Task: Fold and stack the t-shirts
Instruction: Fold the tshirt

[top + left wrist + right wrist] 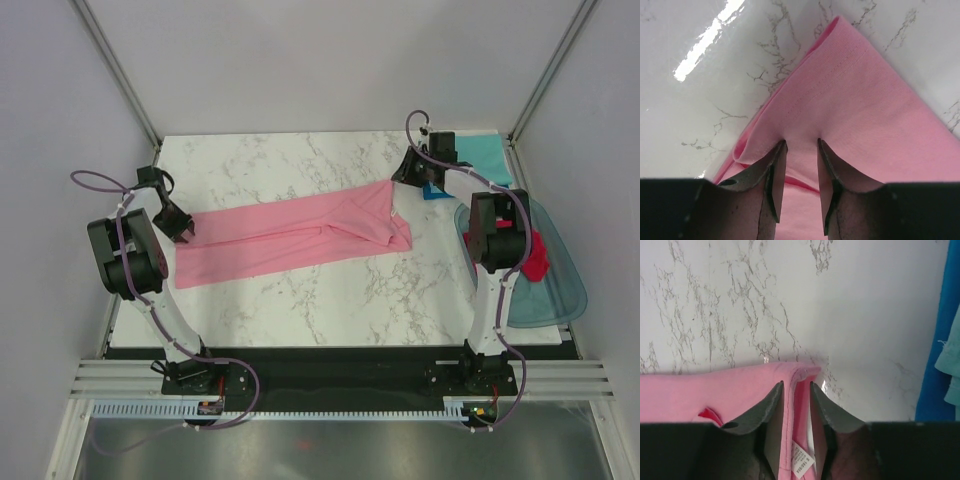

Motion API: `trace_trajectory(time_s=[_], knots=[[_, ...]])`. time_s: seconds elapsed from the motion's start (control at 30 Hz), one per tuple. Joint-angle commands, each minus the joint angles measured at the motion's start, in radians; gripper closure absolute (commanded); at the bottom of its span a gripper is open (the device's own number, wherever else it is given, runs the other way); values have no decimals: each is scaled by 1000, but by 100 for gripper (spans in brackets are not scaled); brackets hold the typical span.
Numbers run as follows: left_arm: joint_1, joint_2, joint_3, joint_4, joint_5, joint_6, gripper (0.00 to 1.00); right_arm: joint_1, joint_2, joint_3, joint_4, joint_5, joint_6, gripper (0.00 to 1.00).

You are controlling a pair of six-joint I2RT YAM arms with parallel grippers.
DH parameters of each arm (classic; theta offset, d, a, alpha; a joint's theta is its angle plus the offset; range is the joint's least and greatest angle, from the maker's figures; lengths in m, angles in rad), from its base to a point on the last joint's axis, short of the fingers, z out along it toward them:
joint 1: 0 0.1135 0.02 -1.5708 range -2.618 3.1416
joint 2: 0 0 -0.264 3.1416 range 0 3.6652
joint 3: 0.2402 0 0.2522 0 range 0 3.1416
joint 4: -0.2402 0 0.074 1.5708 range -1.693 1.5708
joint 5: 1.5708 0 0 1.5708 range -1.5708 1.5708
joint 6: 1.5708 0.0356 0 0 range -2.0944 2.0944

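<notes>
1. The light pink t-shirt (300, 235) lies as a long folded strip across the marble table (300, 310) — one gripper at each end
2. Left gripper (801, 142) and right gripper (796, 384) both stand partly open, straddling cloth, clamping nothing
3. For the crosswise fold, I'd pinch every layer at the hem, then lift evenly
</notes>
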Motion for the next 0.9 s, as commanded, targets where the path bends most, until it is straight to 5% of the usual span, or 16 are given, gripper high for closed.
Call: trace_trajectory(time_s=[0.0, 0.53, 0.87], knots=[[5, -37, 42, -1, -5, 5, 60, -10, -75, 68, -106, 41, -15, 64], [-133, -133, -44, 45, 197, 22, 60, 111, -396, -296, -271, 89, 16, 77], [-162, -85, -105, 57, 144, 13, 64, 159, -431, -513, -199, 254, 79, 81]])
